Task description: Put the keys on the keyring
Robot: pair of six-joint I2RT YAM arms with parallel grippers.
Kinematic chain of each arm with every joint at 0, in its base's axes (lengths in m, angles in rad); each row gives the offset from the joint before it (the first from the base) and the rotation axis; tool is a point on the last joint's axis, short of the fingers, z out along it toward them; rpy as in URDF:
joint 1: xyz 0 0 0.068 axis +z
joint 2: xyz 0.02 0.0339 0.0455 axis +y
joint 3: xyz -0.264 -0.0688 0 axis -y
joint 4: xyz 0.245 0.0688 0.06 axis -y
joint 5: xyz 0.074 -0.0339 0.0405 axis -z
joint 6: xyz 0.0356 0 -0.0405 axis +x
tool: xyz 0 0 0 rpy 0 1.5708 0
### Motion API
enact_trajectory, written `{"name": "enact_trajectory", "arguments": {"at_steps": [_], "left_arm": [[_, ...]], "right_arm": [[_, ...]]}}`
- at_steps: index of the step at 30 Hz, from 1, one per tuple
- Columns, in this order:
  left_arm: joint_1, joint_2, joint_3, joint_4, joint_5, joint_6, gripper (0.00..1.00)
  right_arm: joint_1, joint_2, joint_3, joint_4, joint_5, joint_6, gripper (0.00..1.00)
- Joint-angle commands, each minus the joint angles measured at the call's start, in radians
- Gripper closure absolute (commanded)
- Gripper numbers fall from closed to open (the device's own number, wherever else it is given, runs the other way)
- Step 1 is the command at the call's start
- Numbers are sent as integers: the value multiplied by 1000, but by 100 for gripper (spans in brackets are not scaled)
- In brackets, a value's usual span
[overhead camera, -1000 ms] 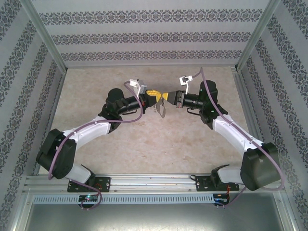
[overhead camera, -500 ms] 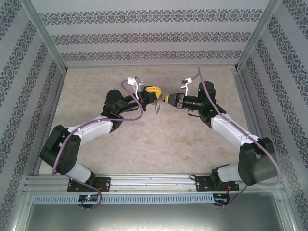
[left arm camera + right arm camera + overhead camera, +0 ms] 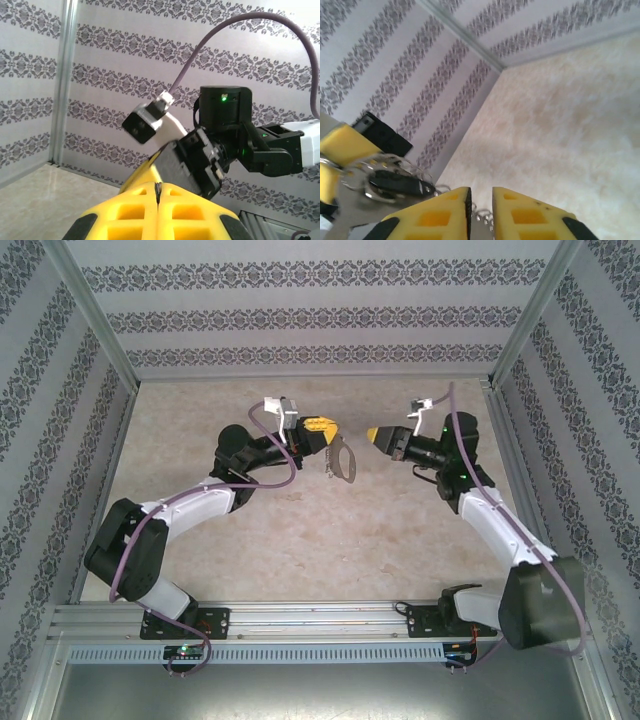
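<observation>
The keyring (image 3: 343,462), a flat grey loop with a short chain, hangs in the air above the table's middle from my left gripper (image 3: 333,432), which is shut on its top edge. In the left wrist view the yellow fingers (image 3: 135,210) are pressed together. My right gripper (image 3: 372,434) hovers a short way to the right of the loop, slightly open, with nothing between its fingers. In the right wrist view the small black-headed key (image 3: 397,184) lies against the grey loop (image 3: 355,217), with chain links (image 3: 482,218) dangling just beyond my right gripper (image 3: 481,196).
Patterned walls (image 3: 320,315) close off the back and both sides, with metal posts (image 3: 95,315) at the corners. The beige tabletop (image 3: 330,540) lies below both raised arms. A metal rail (image 3: 320,618) holding the arm bases runs along the near edge.
The right gripper opened and pulled back to the right, away from the left gripper. The keyring stayed with the left gripper and now hangs free from it.
</observation>
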Motion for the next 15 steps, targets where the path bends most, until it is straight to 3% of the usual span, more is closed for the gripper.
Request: {"name": "enact_trajectory", "arguments": {"at_steps": [1,7,15], "left_arm": [[25,34,51,103,105,-94,100],[39,80,93,128,199,-170,100],[53,141,169,182,308,-309,100]], "right_arm": [[-6,-58,21,41,-5,-60,76],[9,-65,47,121,-68,-98,75],[95,-66,31,194,-144,-194,58]]}}
